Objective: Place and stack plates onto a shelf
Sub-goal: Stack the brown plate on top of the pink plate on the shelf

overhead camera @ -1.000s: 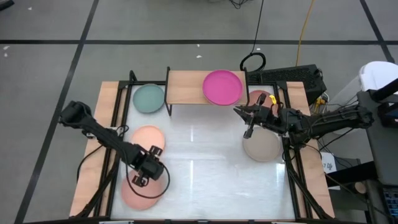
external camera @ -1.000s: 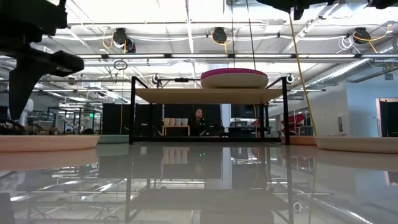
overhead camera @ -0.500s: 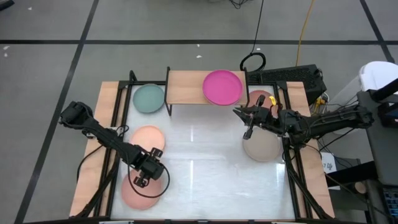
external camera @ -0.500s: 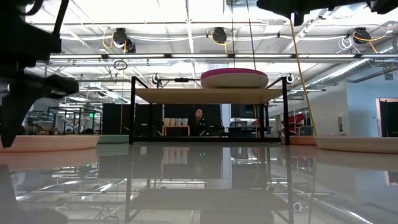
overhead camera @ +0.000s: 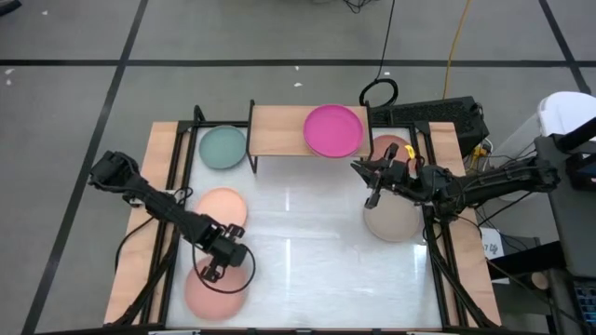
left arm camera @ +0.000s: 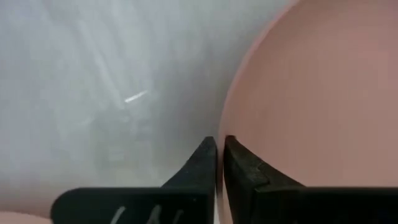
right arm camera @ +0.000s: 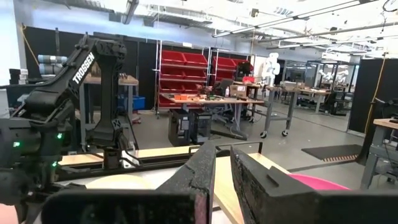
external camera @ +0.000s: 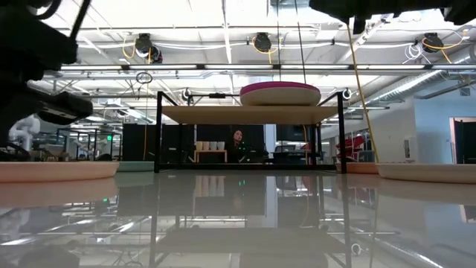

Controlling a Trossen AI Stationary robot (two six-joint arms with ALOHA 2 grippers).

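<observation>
A salmon plate [overhead camera: 216, 296] lies near the table's near left corner, and my left gripper [overhead camera: 212, 274] is shut on its far rim. A peach plate [overhead camera: 222, 205] and a teal plate [overhead camera: 222, 147] lie farther back on the left. The shelf [overhead camera: 277, 130] stands at the far edge with a magenta plate [overhead camera: 333, 130] on its right half. My right gripper [overhead camera: 372, 191] hovers shut and empty above the far rim of a beige plate [overhead camera: 393, 219]. My left gripper pinches the salmon plate's rim [left arm camera: 222, 127] between its two fingers, one finger [left arm camera: 199, 165] outside over the table and the other over the plate's inner face. The fingers come from above, pointing down. The plate looks flat on the table.
A reddish plate [overhead camera: 389, 145] lies beside the shelf's right end, partly under my right arm. The white tabletop [overhead camera: 307, 242] between the two arms is bare. The shelf's black legs [external camera: 158, 134] stand at the far side, and cables run along the left edge.
My left gripper has gone down a little toward the near edge onto the salmon plate's far rim and has shut on it. My right arm has kept still.
</observation>
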